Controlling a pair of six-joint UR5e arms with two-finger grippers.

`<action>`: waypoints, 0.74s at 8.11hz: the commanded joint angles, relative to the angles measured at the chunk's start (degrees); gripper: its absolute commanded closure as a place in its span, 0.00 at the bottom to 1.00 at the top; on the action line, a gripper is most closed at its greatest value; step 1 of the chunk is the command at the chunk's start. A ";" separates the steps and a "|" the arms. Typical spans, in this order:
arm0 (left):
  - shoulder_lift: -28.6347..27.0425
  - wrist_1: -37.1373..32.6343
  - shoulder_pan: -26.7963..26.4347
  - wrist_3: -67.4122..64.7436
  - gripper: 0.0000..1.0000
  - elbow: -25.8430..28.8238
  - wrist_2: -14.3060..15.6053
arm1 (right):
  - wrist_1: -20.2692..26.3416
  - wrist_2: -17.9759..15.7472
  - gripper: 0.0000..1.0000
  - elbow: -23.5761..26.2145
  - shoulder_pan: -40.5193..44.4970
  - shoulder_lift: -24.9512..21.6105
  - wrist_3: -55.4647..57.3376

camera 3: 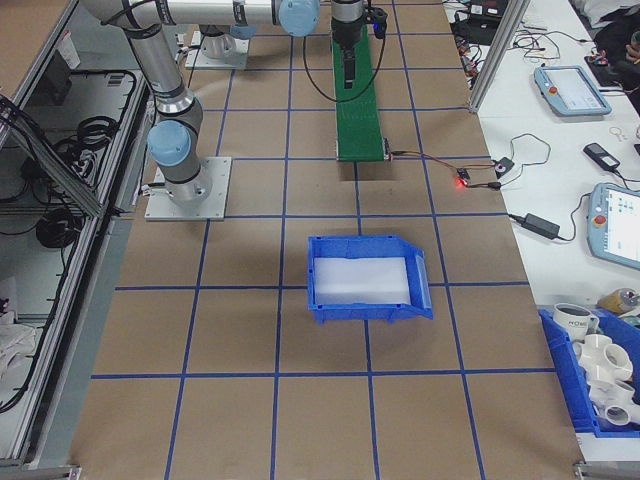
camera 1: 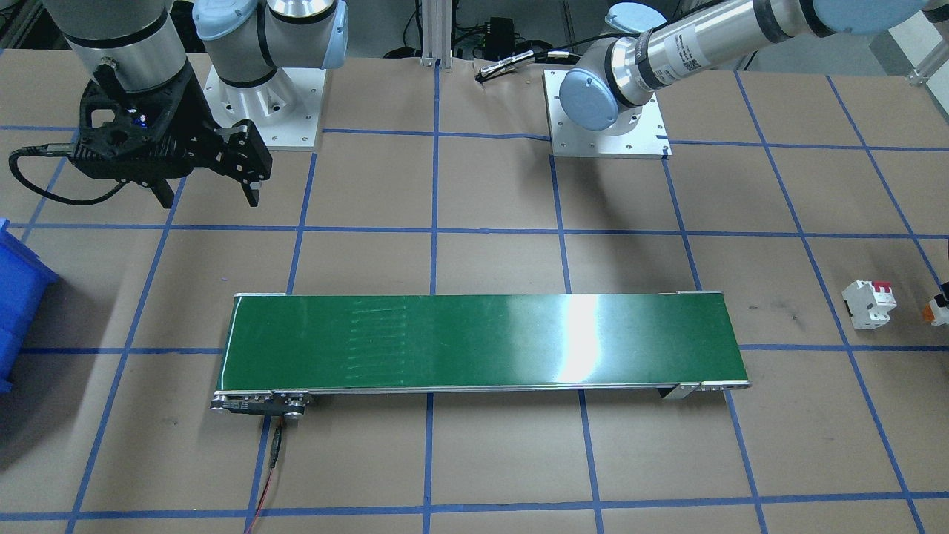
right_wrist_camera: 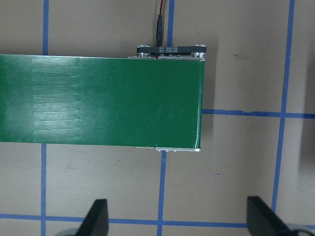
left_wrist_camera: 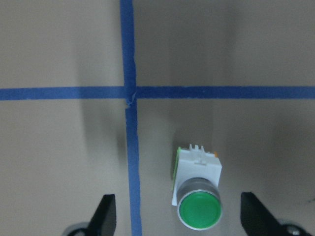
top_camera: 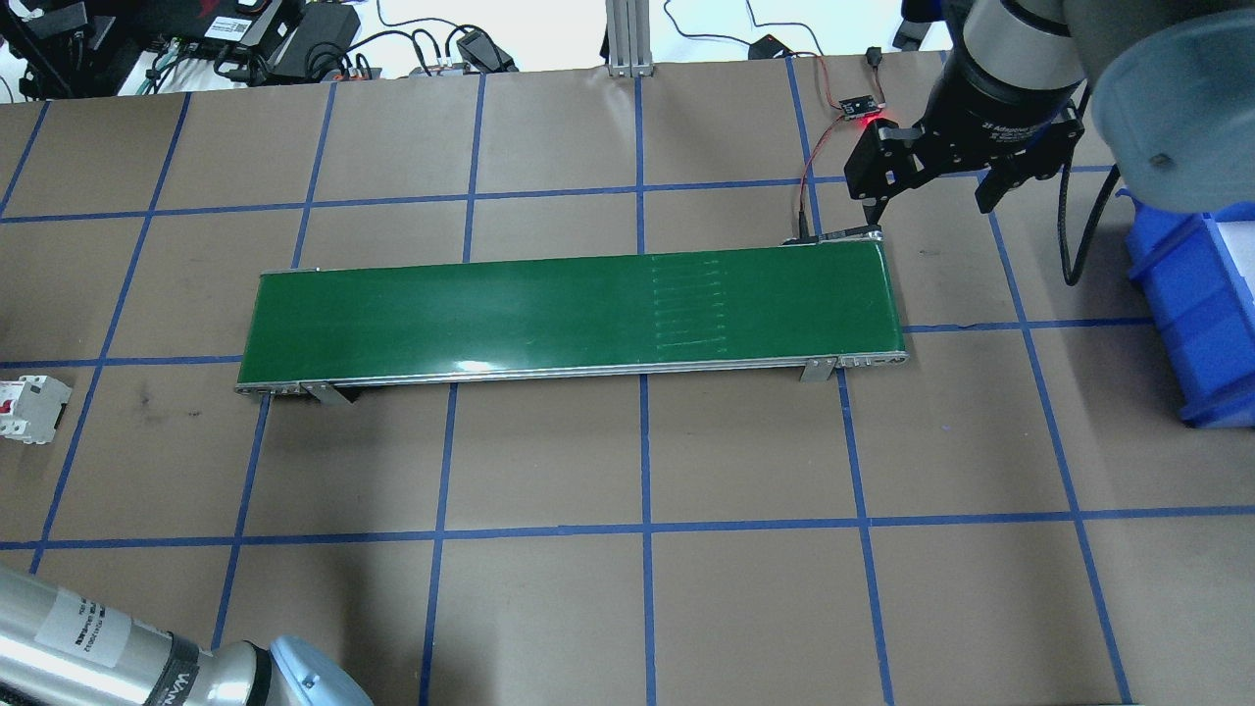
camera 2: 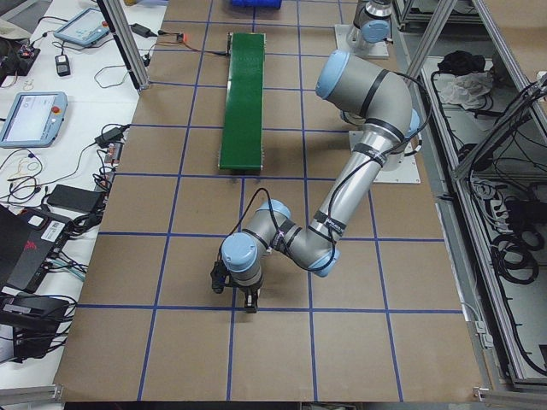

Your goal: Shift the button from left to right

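Front-facing view: the green conveyor belt is lying across the table's middle. The right gripper is hanging above the paper beyond the belt's motor end, jaws spread, holding nothing. The circuit breaker is sitting well off the belt's other end, with the button just beside it, cut by the frame edge.

Overhead view: the right gripper is hovering just beyond the conveyor belt's far right corner, between it and the blue bin.

Left side view: the left gripper is pointing down at the table, well apart from the belt's near end.

Left wrist view: the button is lying on the paper between the wide-open fingertips, untouched, green cap toward the camera, just beside a blue tape line.

Right wrist view: the belt's motor end is lying ahead of the parted, empty fingertips.
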 commanded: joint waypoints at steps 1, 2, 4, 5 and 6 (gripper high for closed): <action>0.06 0.66 0.00 -0.24 0.22 -0.13 -0.16 | 0.08 -0.08 0.00 -0.05 0.00 0.00 0.17; -0.02 0.66 0.00 -0.41 0.22 -0.13 -0.07 | -0.01 0.01 0.00 0.03 0.00 0.00 0.17; -0.02 0.49 0.00 -0.59 0.22 -0.39 -0.07 | -0.01 -0.08 0.00 0.04 0.00 0.09 0.17; -0.02 0.31 0.00 -1.03 0.24 -0.48 -0.07 | -0.01 -0.08 0.00 0.04 0.00 0.09 0.17; 0.06 0.22 0.00 -1.29 0.49 -0.48 0.01 | -0.01 -0.08 0.00 0.04 0.00 0.09 0.17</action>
